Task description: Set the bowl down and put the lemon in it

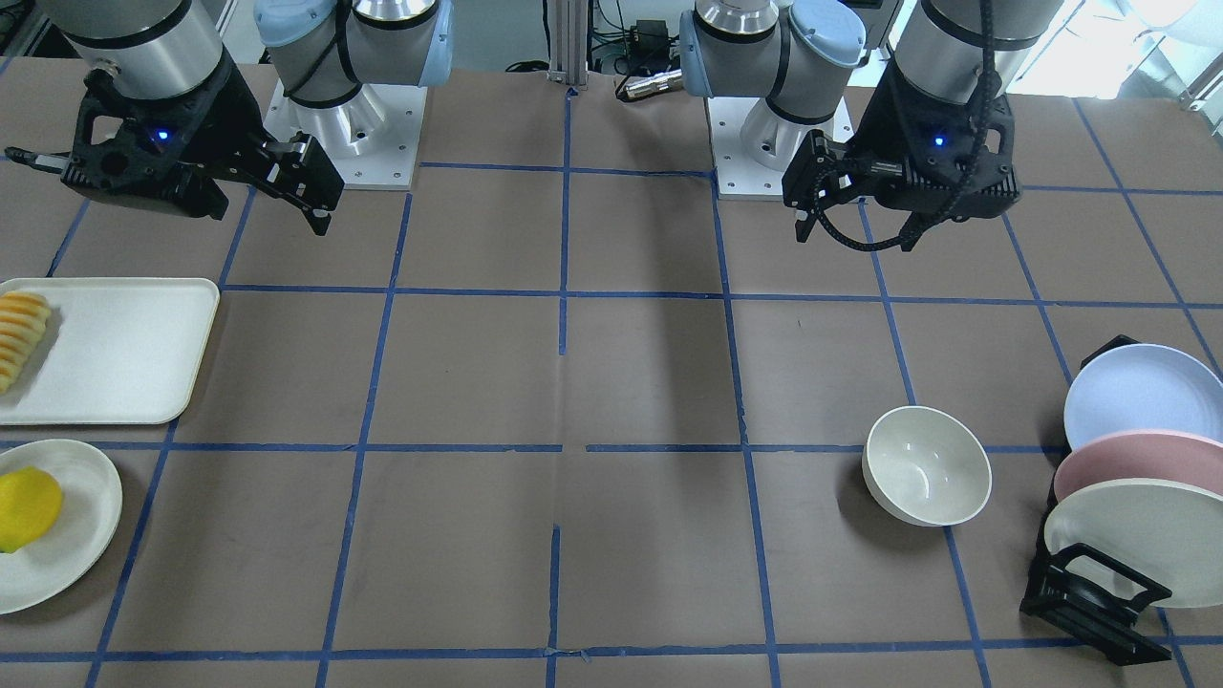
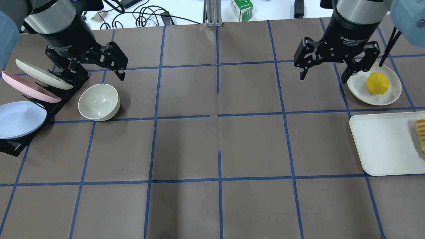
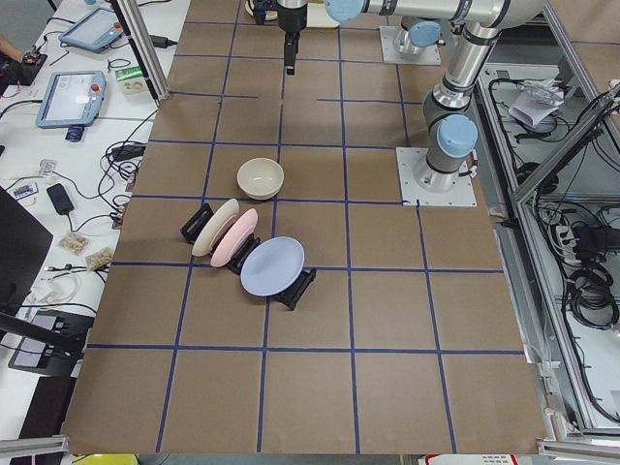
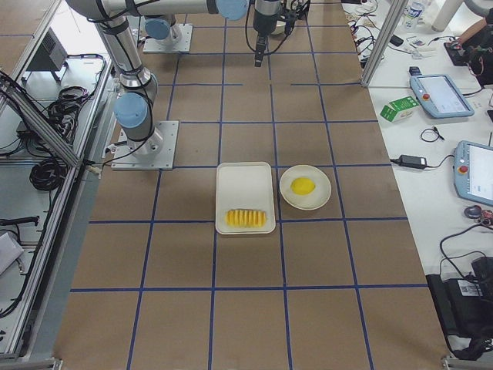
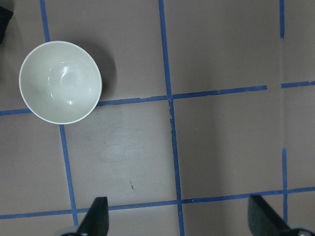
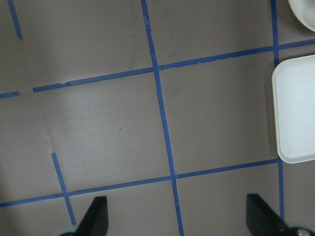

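Overhead exterior view: above the brown table [image 2: 219, 142], the left gripper [image 2: 94, 71] and right gripper [image 2: 323, 78] hang with fingers [image 2: 116, 59] spread wide, holding nothing. The glossy cream bowl [image 2: 99, 101] stands upright, empty, just beside the plate rack [image 2: 66, 91]. The yellow lemon [image 2: 377, 83] lies on a shallow plate [image 2: 393, 94] near the right gripper.

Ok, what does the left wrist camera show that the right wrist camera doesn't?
Only the left wrist view shows the glossy cream round bowl, upright and empty. Only the right wrist view shows a corner of the white rectangular tray and a sliver of the cream round plate. Both show the brown tabletop with blue tape lines; the left fingers and the right fingers are open and empty.
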Controlling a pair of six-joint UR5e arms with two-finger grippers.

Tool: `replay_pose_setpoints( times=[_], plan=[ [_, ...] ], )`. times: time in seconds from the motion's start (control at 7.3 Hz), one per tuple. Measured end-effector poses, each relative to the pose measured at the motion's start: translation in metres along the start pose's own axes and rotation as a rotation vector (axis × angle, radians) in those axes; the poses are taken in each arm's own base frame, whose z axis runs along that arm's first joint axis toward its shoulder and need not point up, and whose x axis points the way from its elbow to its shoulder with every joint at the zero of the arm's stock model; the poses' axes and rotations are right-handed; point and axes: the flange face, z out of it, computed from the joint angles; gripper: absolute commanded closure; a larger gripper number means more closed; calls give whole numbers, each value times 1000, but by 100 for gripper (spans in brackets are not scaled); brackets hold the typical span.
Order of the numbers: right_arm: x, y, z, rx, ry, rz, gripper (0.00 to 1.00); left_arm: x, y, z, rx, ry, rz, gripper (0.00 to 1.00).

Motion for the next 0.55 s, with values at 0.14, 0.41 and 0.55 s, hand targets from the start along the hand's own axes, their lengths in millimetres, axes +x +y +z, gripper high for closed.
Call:
replay_pose_setpoints(
  times=[0.14,0.41,0.55],
  plan=[
    [0,0,0,1,-1,2,0,0,0,1,-1,0,0,0],
    [-1,0,-3,6,-7,7,0,0,1,0,1,-4,0,0],
    [0,0,-3,5,-4,9,0,-5,3,-2,2,-16,-4,0]
  ],
)
